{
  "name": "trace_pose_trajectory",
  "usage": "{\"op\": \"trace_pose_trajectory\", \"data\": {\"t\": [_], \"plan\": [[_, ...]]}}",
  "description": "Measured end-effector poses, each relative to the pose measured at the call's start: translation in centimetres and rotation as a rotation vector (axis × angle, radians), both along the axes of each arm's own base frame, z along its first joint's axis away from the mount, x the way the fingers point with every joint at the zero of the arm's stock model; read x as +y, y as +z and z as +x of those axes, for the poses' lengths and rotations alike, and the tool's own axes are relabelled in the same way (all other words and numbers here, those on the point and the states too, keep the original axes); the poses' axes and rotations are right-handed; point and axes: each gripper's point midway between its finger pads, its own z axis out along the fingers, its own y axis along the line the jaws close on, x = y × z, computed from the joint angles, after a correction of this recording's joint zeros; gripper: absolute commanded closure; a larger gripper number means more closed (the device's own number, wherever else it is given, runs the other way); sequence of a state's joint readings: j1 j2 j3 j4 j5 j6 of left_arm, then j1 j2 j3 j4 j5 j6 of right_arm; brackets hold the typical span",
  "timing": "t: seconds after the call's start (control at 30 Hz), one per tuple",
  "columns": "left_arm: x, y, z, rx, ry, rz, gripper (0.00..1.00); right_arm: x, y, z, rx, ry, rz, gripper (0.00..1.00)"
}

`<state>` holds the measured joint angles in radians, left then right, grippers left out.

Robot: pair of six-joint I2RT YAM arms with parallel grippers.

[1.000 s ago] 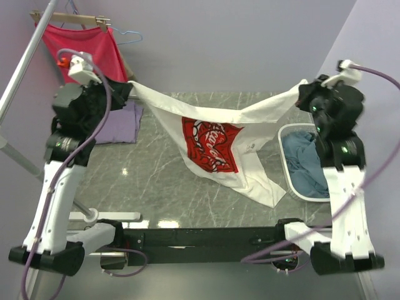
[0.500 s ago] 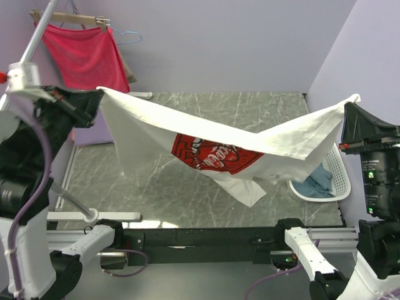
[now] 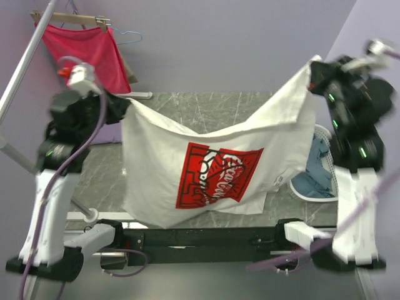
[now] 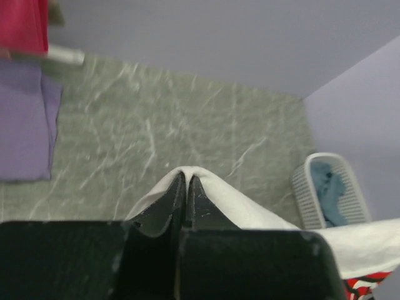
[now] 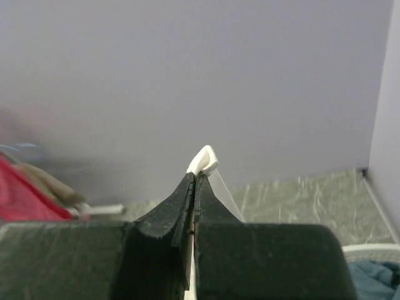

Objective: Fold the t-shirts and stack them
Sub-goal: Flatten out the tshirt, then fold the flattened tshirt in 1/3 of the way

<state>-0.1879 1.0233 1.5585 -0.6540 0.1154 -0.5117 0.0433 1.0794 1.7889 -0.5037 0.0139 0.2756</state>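
- The soft white cotton t-shirt with a red square print (image 3: 156, 162) hangs in the air in the middle of the top view, spread wide like a flag.
- The left claw (image 3: 120, 105), at the upper left of the frame, is pressed together on one top corner of the white t-shirt.
- The right claw (image 3: 315, 67), at the upper right, is pinching the other top corner. It sits higher in the frame than the left claw.
- So the shirt's long side runs from left to right, from one claw to the other, and the rest of the cloth hangs down below both. Neither arm is nearer; each has its own end.
- The bottom edge hangs low near the bottom of the frame. It may be brushing the grey marble bench (image 3: 206, 106), but I cannot tell.
- I think the next job is to lay the shirt flat on the bare bench under it.
- The white slotted plastic laundry basket (image 4: 299, 194), at the lower right of the left wrist view, has the crumpled grey-blue t-shirt (image 4: 329, 186) inside it.
- The plain lavender t-shirt (image 4: 22, 125) lies flat on the bench at the left of that view.
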Motion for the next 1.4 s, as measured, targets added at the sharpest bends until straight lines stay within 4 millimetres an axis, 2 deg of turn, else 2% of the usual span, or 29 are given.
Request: {"op": "trace_pose_trajectory", "data": {"t": [0.07,0.1,0.2,0.3,0.37,0.43,0.57,0.63,0.7,0.8,0.9,0.97,1.07,1.13,1.2,1.3,1.4], "plan": [[-0.5,-5.1,3.3,0.116,0.008,0.017,0.99,0.3,-3.5,6.5,0.11,0.003,-0.003,1.0],[-0.7,-7.3,4.5,0.167,0.013,0.027,0.99,0.5,-5.2,8.8,0.156,0.008,-0.003,1.0],[-0.8,-15.2,8.0,0.336,0.042,0.055,0.99,1.2,-14.3,17.0,0.378,0.021,-0.003,1.0],[-0.4,-20.1,10.8,0.435,0.076,0.064,0.99,1.7,-22.0,22.3,0.55,0.034,0.0,1.0],[0.1,-22.2,13.2,0.457,0.098,0.061,0.99,2.0,-25.5,25.4,0.623,0.043,0.002,1.0],[0.7,-24.8,16.0,0.492,0.118,0.06,0.99,2.3,-28.0,28.6,0.661,0.048,0.003,1.0],[1.2,-29.7,23.1,0.539,0.134,0.057,0.99,2.6,-30.3,33.8,0.646,0.05,0.015,1.0],[1.3,-32.0,26.6,0.546,0.132,0.049,0.99,2.6,-31.3,35.4,0.632,0.05,0.031,1.0],[1.5,-33.9,29.3,0.555,0.123,0.037,0.99,2.5,-32.4,36.0,0.637,0.05,0.049,1.0],[1.8,-35.3,32.2,0.539,0.105,0.01,0.99,2.1,-33.4,36.2,0.645,0.058,0.074,1.0],[2.4,-35.5,32.8,0.534,0.093,-0.007,0.99,2.2,-33.6,36.3,0.638,0.076,0.088,1.0],[2.6,-35.3,32.8,0.528,0.089,-0.023,0.99,2.3,-34.7,35.5,0.662,0.084,0.098,1.0],[2.7,-35.7,31.3,0.544,0.085,-0.033,0.99,2.4,-37.9,32.6,0.759,0.093,0.115,1.0],[2.6,-36.1,29.6,0.57,0.077,-0.037,0.99,2.6,-40.1,29.8,0.839,0.098,0.131,1.0],[2.4,-36.2,27.6,0.592,0.067,-0.042,0.99,2.8,-41.2,27.0,0.892,0.104,0.14,1.0],[2.1,-35.6,25.4,0.605,0.052,-0.049,0.99,2.9,-40.8,24.1,0.915,0.104,0.143,1.0],[2.0,-34.3,24.4,0.588,0.044,-0.056,0.99,2.8,-38.4,22.5,0.874,0.1,0.136,1.0]]}}
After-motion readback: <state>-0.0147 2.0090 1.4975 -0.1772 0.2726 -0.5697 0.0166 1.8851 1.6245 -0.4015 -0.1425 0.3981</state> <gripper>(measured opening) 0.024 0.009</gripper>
